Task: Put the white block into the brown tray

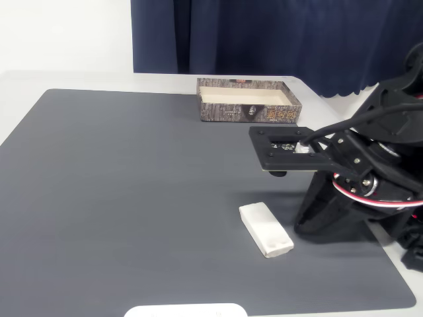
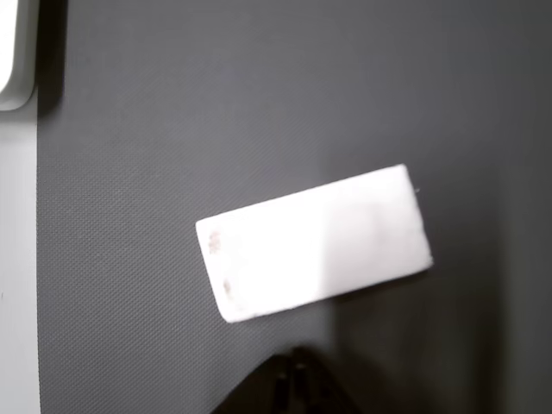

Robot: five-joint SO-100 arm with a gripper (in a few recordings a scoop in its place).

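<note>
The white block (image 1: 266,229) lies flat on the dark grey mat, near its front right part. The wrist view looks straight down on the white block (image 2: 315,246), slightly tilted, with nothing touching it. My gripper (image 2: 291,384) shows as a dark point at that view's bottom edge, just short of the block, its two tips pressed together and holding nothing. In the fixed view the black arm (image 1: 357,165) hangs above and to the right of the block. The brown tray (image 1: 248,100) stands at the mat's far edge, its cream inside empty.
A wide white rounded plate (image 1: 185,310) sits at the mat's front edge; its corner (image 2: 13,52) shows at top left in the wrist view. The grey mat (image 1: 132,198) lies open between block and tray. A dark blue curtain (image 1: 277,39) hangs behind the table.
</note>
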